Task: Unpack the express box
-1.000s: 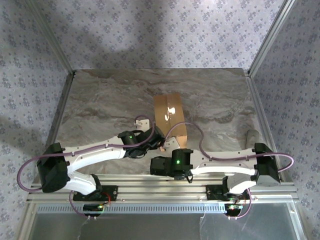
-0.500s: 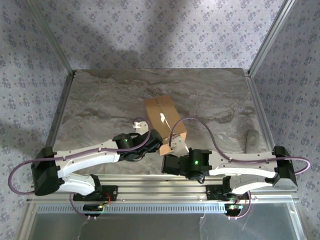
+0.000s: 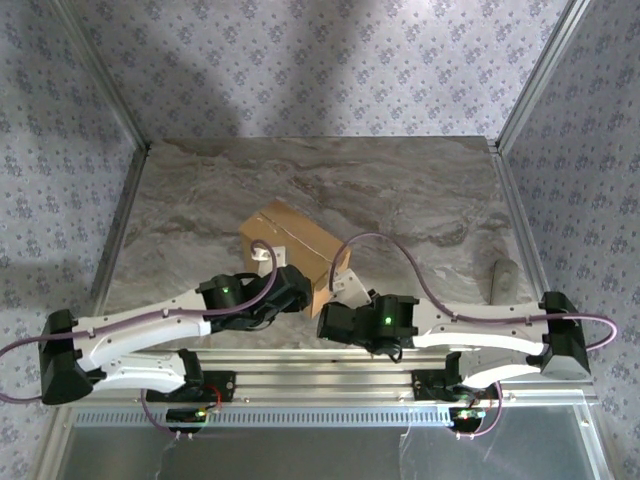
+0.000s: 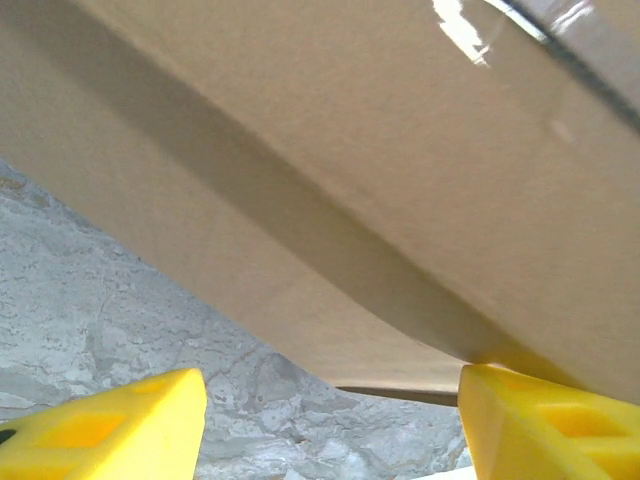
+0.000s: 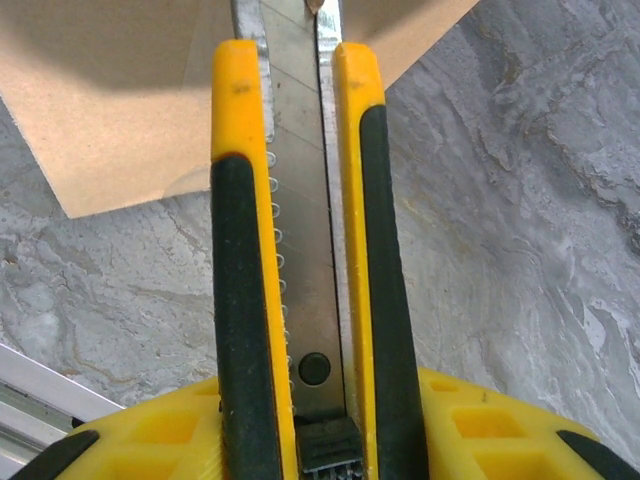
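Express box slid left across marble table.

A grey-and-tan marbled table top takes up the middle of the overhead view. Pale lilac wallpaper with a small flower pattern covers the back wall at the top, the left wall and the right wall. From the table's far corners a slim metal left post and right post slant towards the upper corners of the frame. Soft dark shadows lie across the back wall. A ribbed aluminium rail and a dull metal sheet run along the bottom.
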